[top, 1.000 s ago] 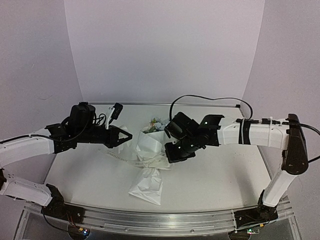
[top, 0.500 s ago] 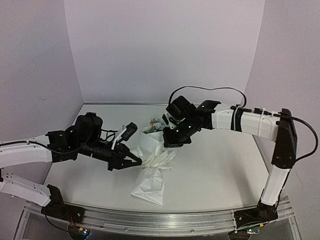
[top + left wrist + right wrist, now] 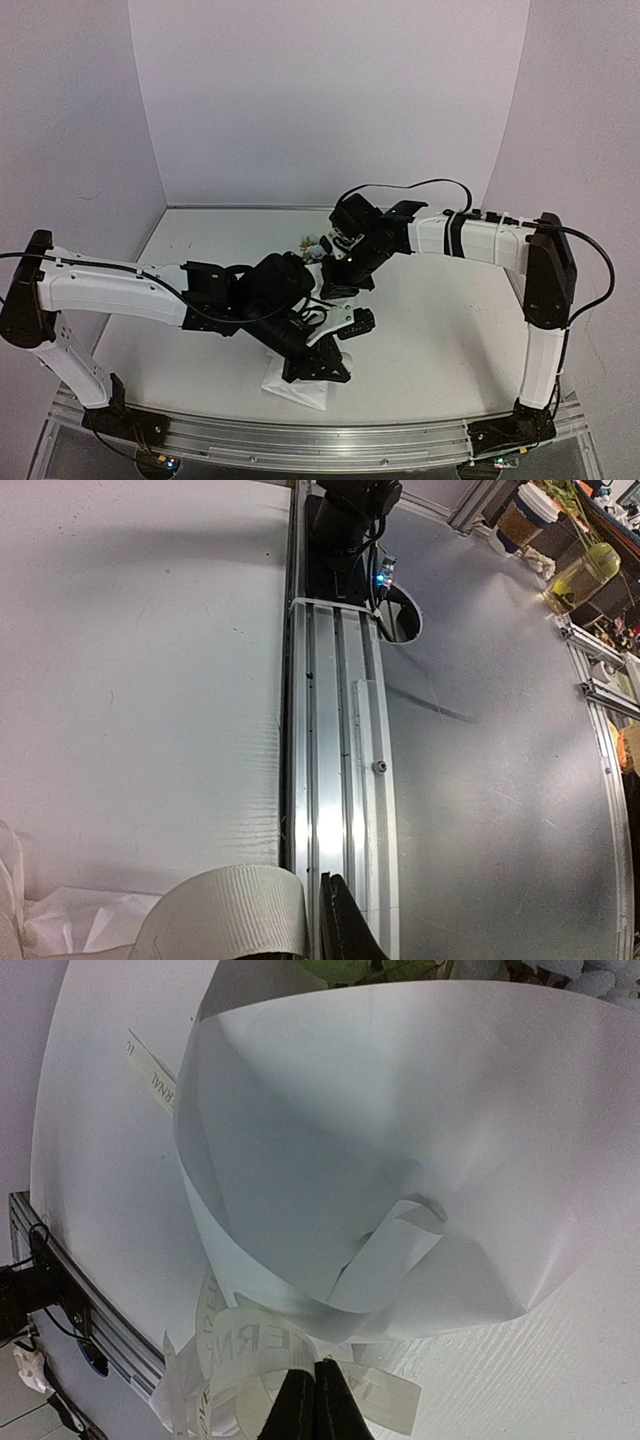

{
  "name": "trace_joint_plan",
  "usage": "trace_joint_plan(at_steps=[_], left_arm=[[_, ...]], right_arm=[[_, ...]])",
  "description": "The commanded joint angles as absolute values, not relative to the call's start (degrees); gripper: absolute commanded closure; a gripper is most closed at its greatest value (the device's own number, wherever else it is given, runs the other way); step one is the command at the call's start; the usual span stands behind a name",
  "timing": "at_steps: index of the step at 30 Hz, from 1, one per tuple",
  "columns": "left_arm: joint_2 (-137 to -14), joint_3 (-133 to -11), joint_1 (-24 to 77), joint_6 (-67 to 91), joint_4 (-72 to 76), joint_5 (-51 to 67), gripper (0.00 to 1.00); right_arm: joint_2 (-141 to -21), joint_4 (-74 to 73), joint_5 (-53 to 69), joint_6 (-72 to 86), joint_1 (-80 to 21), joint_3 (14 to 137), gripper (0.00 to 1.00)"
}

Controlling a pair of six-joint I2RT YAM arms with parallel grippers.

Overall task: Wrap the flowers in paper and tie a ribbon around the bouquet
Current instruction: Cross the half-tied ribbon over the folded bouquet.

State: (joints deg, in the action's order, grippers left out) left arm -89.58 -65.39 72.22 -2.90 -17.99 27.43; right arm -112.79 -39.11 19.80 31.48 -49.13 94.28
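Note:
The bouquet lies mid-table, its paper [image 3: 300, 390] tail sticking out from under my left arm and the flowers [image 3: 312, 243] at the far end. In the right wrist view the paper [image 3: 400, 1110] forms a wide cone with green of the flowers [image 3: 350, 968] at the top. The printed ribbon [image 3: 250, 1345] loops around the waist, and my right gripper [image 3: 315, 1368] [image 3: 335, 290] is shut on it. My left gripper [image 3: 325, 368] [image 3: 312, 905] hangs over the bouquet's lower end. A loop of ribbon [image 3: 225, 915] covers one of its fingers, so its jaw gap is hidden.
The aluminium rail [image 3: 340, 730] [image 3: 320, 440] runs along the near table edge with an arm base [image 3: 345, 520] on it. A loose ribbon end [image 3: 150, 1075] lies on the table left of the cone. Pale walls enclose the back and sides.
My left arm swung from the left side across to the bouquet's lower end, now covering it. My right gripper moved toward the back along the bouquet, staying shut.

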Motion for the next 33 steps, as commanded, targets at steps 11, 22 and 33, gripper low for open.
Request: trace_joint_plan(at_steps=[11, 22, 33], left_arm=[[-98.46, -78.85, 73.48, -5.06, -17.51, 29.92, 0.42], [-99.81, -82.38, 74.01, -4.43, -18.5, 35.75, 0.14], [-105.35, -88.92, 75.49, -5.39, -22.09, 38.9, 0.11]], right_arm=[[-114.52, -39.12, 21.88, 32.07, -47.88, 96.6, 1.0], [-114.61, -39.12, 21.97, 31.82, -47.74, 96.44, 1.0], [-115.03, -39.16, 22.41, 31.78, -47.48, 96.57, 1.0]])
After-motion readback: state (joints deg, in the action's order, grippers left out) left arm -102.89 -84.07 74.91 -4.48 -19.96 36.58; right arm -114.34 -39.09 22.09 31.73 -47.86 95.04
